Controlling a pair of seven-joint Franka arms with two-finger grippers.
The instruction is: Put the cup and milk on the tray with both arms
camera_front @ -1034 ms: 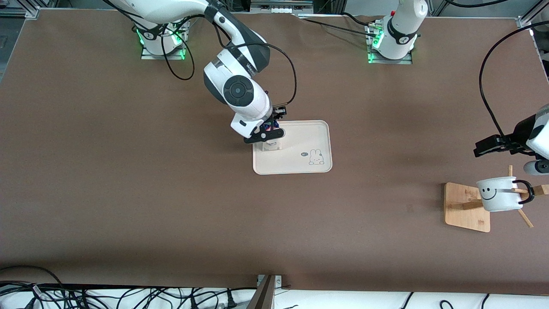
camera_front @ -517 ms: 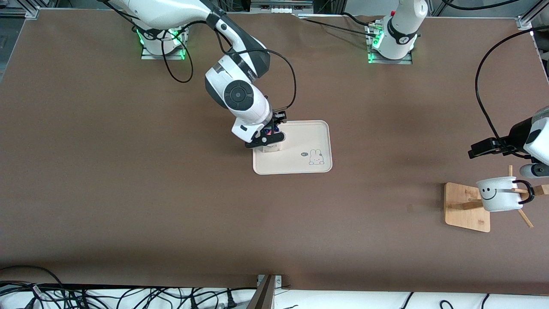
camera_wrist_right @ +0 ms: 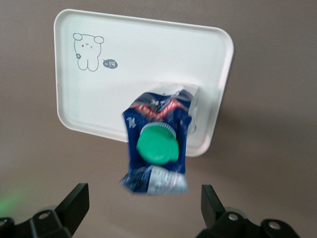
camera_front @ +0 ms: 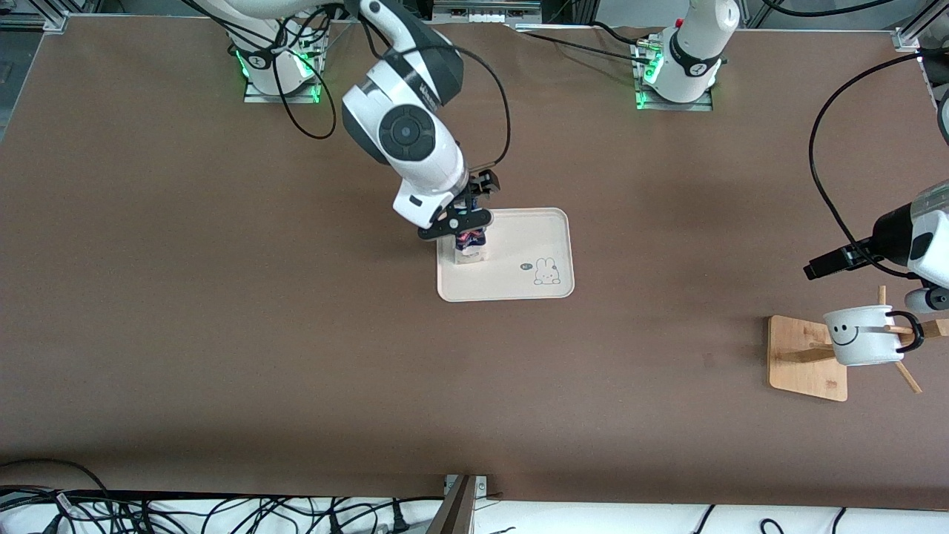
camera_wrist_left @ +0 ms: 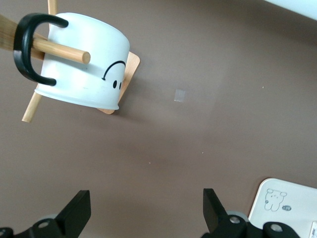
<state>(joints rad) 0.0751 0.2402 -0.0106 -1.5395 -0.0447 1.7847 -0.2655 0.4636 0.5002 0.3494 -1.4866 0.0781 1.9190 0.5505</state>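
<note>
Right pincer (camera_wrist_right: 141,210) wide above milk (camera_wrist_right: 156,146) on tray (camera_wrist_right: 143,59); left pincer (camera_wrist_left: 146,213) wide near cup (camera_wrist_left: 81,64)

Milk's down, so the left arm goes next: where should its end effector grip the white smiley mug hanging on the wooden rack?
Grip the white smiley mug by its wall at the open rim, one finger inside. Its black handle is threaded on a wooden peg, so come from the rim side and draw it off along the peg. The left end effector hangs open above the table.
</note>
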